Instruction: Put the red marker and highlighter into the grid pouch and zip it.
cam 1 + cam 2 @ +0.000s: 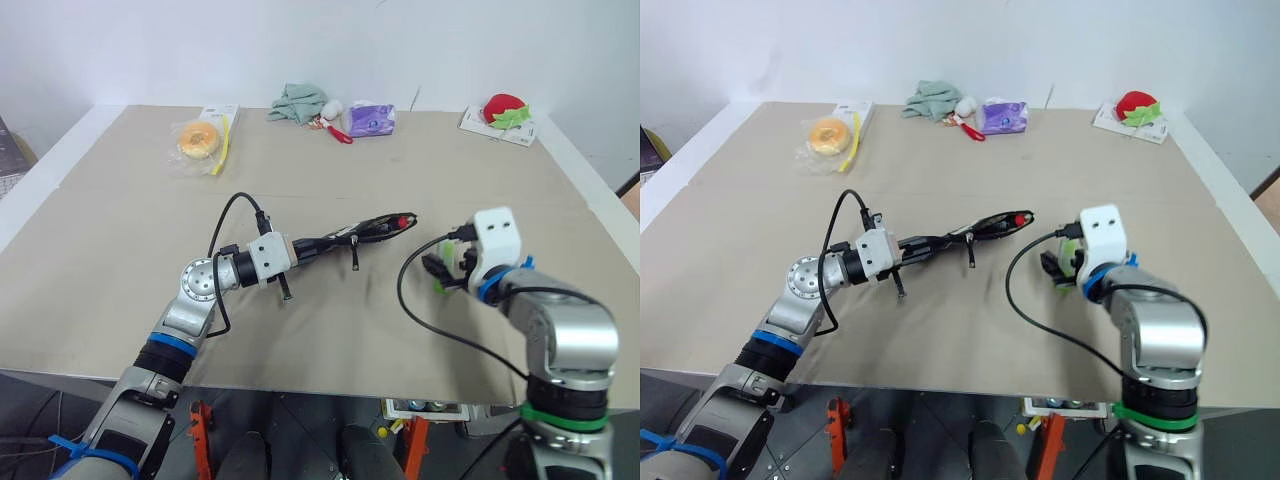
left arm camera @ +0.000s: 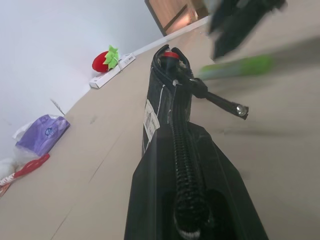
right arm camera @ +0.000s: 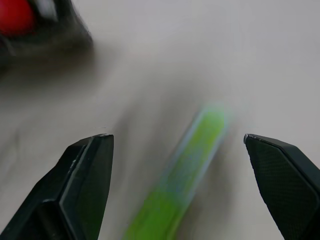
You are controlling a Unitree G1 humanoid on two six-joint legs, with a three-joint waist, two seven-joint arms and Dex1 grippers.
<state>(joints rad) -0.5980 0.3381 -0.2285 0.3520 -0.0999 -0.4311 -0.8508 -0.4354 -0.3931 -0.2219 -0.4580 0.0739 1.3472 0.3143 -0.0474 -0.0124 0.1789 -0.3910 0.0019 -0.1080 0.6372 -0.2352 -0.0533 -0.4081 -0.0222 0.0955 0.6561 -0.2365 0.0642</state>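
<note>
Beige table: highlighter lies between wide-apart right gripper jaws.

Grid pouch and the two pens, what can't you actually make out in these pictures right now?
- Red marker: just its red end pokes from the grid pouch; the fabric hides its body.
- Highlighter: motion-blurred in both wrist views; in the head views the right gripper covers most of it.
- Left gripper: its fingers hide part of the pouch it is shut on.
- Pouch label: print too small to read.
</note>
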